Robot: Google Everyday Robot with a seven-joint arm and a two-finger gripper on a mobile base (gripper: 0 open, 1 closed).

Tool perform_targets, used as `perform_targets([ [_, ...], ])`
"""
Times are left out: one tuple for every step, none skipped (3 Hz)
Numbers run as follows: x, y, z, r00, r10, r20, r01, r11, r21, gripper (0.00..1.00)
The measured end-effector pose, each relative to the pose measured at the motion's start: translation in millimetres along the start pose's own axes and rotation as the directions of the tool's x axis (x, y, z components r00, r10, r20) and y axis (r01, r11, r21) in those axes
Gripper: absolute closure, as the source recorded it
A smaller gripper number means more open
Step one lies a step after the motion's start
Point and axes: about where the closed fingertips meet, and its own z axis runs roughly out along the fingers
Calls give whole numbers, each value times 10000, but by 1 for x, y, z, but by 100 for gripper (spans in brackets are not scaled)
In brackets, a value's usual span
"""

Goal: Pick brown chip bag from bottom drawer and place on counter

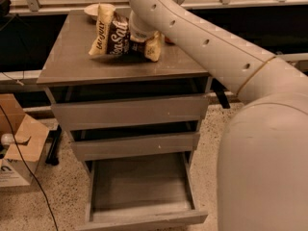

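The brown chip bag (118,36) is low over the counter (72,64), lying sideways with its lower edge at or just above the glossy top, near the back middle. My gripper (138,36) comes down from the upper right at the end of the long white arm. It is at the bag's right half and opening; the wrist hides most of the fingers. The bottom drawer (144,219) stands pulled open below, its grey inside bare. The two shallower drawers above it stick out slightly.
A pale bowl (95,8) sits at the counter's back edge, behind the bag. A bit of a red can (168,40) shows behind the arm. A cardboard box (21,146) and a black cable lie on the floor at the left. My arm fills the right side.
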Motion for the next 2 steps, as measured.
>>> perform_targets([
  [4, -1, 8, 9999, 84, -60, -84, 10000, -32, 11],
  [4, -1, 8, 9999, 84, -60, -84, 10000, -32, 0],
])
